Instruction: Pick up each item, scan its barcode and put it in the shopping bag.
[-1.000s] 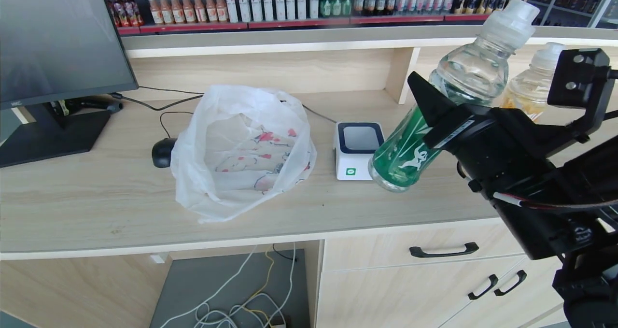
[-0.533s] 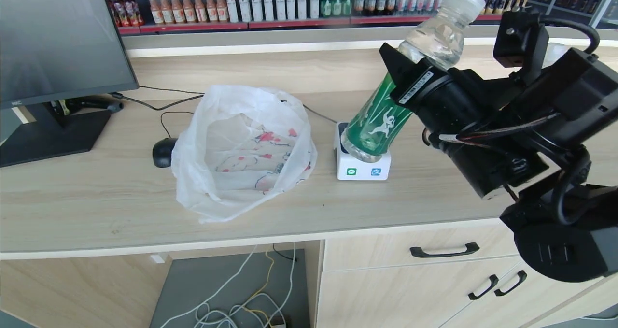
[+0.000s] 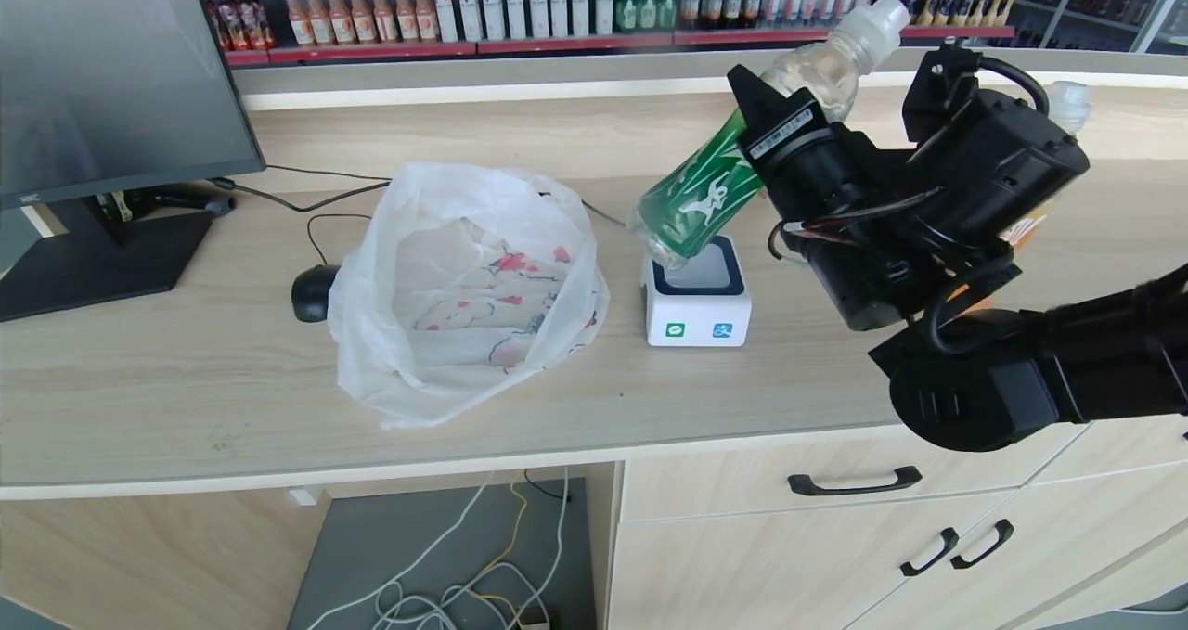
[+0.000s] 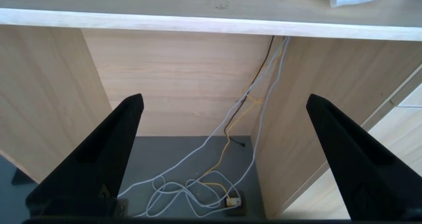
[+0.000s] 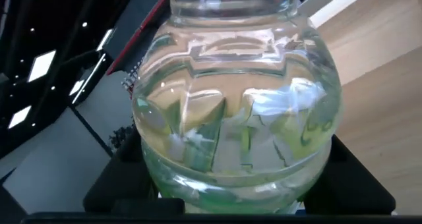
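Observation:
My right gripper [image 3: 775, 134] is shut on a clear bottle with a green label [image 3: 710, 189] and a white cap. The bottle is tilted, its base hanging just above the white barcode scanner [image 3: 696, 303] on the counter. In the right wrist view the bottle's clear shoulder [image 5: 234, 135] sits between the black fingers. A white plastic shopping bag [image 3: 469, 287] stands open on the counter beside the scanner, on its monitor side. My left gripper [image 4: 224, 158] is open below the counter's front edge, with nothing between its fingers.
A black monitor [image 3: 111, 83] stands at the counter's far left, and a black mouse [image 3: 313, 293] lies beside the bag. Another bottle [image 3: 1058, 110] stands behind my right arm. Drawers with black handles [image 3: 854, 482] lie under the counter. Cables [image 4: 217, 178] trail on the floor.
My right arm has carried the bottle leftward, from beside the scanner to over it, tilting it further. The bag, the scanner and the mouse have stayed put.

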{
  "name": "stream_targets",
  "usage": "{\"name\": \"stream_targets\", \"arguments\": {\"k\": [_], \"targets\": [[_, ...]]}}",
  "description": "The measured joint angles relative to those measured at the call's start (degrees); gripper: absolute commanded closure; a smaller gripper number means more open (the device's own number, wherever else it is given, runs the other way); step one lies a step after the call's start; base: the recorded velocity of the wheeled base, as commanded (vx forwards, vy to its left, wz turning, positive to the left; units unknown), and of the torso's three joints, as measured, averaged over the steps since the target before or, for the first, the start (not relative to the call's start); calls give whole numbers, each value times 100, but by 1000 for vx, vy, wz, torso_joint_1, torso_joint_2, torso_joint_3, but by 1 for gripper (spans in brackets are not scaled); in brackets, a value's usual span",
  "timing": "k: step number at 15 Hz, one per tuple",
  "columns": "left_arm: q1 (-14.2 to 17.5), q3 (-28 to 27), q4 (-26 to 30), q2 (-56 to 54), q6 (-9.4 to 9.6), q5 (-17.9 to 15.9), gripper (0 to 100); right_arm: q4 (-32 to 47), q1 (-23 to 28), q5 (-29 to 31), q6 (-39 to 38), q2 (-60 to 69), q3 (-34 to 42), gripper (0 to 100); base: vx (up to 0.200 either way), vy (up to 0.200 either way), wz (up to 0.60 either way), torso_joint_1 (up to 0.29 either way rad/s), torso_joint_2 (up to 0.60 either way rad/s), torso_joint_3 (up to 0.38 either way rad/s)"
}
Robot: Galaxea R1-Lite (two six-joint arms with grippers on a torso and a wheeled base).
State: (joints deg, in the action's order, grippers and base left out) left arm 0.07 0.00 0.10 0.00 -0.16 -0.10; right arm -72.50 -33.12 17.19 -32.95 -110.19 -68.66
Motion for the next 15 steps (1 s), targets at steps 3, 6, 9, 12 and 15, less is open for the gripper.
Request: {"name": "stream_targets", "arguments": {"k": [3, 6, 9, 12, 15], "targets": [[0, 0, -5, 0, 0, 0, 0, 5, 273, 7, -572, -196, -63, 100, 0, 0, 0, 0, 0, 0], [0, 0, -2, 0, 0, 2, 0, 22, 402, -12, -1108, -395, -143, 100, 0, 0, 0, 0, 0, 0], [0, 0, -2, 0, 0, 0, 0, 412, 463, -6, -1547, -422, -151, 100, 0, 0, 0, 0, 0, 0], [0, 0, -5, 0, 0, 0, 0, 621, 556, -6, -1785, -375, -236, 100, 0, 0, 0, 0, 0, 0], [0, 0, 0, 0, 0, 0, 0, 629, 590, -11, -1877, -351, -254, 100, 0, 0, 0, 0, 0, 0]]}}
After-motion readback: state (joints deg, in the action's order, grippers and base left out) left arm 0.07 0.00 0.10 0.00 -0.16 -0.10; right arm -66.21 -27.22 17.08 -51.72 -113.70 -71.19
